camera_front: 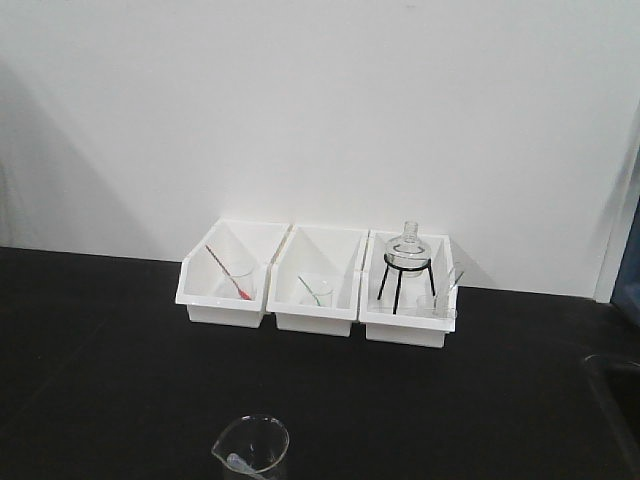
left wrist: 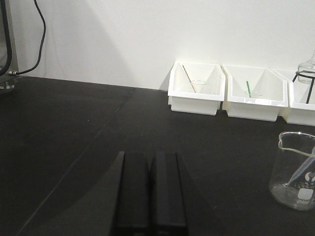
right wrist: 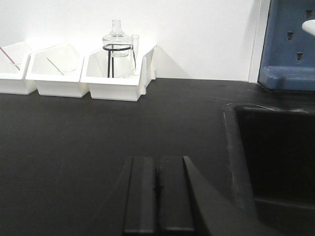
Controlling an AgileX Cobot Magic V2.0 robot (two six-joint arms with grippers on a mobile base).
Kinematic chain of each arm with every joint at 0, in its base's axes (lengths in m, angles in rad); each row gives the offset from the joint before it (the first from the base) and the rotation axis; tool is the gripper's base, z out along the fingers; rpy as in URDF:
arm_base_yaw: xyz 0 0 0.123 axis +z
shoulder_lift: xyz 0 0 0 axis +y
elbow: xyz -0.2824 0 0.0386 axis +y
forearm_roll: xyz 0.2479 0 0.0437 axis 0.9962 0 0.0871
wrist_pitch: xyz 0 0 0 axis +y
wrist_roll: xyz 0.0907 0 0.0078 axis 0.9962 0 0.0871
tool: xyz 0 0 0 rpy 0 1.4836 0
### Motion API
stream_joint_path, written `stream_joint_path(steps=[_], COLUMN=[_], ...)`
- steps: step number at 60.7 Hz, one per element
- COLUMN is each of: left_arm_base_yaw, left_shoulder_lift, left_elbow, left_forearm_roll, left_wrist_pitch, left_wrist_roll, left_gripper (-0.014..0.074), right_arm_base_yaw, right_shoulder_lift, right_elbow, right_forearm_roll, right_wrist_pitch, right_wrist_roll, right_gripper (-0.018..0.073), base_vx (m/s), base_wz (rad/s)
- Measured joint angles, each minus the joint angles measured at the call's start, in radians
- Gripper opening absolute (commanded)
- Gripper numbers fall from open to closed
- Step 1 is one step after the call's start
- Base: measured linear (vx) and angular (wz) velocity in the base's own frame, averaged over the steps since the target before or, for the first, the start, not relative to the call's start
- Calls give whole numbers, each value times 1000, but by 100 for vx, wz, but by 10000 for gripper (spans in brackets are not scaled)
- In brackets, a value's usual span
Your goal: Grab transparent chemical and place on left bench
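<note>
The left bench is black-topped, with three white bins along the white wall. A clear glass beaker stands at its front edge. A slim whitish-translucent pipette leans inside it. In the left wrist view the beaker stands to the right of my left gripper, with the pipette slanting in it. My left gripper is shut and empty, low over the bench. My right gripper is shut and empty, low over the bench beside the sink.
The left bin holds a red-tinted pipette. The middle bin holds a green-tinted pipette. The right bin holds a glass flask on a black tripod and a clear tube. A blue panel stands behind the sink.
</note>
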Motion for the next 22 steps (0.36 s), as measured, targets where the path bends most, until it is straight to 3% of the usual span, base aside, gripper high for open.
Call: stream_joint_path(steps=[22], left_arm_base_yaw=[0], left_shoulder_lift=[0], left_elbow=[0], left_forearm_roll=[0], left_wrist_pitch=[0], left_wrist_roll=[0], left_gripper=[-3], right_arm_base_yaw=[0], right_shoulder_lift=[0], right_elbow=[0], right_forearm_roll=[1], right_wrist_pitch=[0], right_wrist_roll=[-3], right_gripper=[-8], base_vx=[0], base_wz=[0])
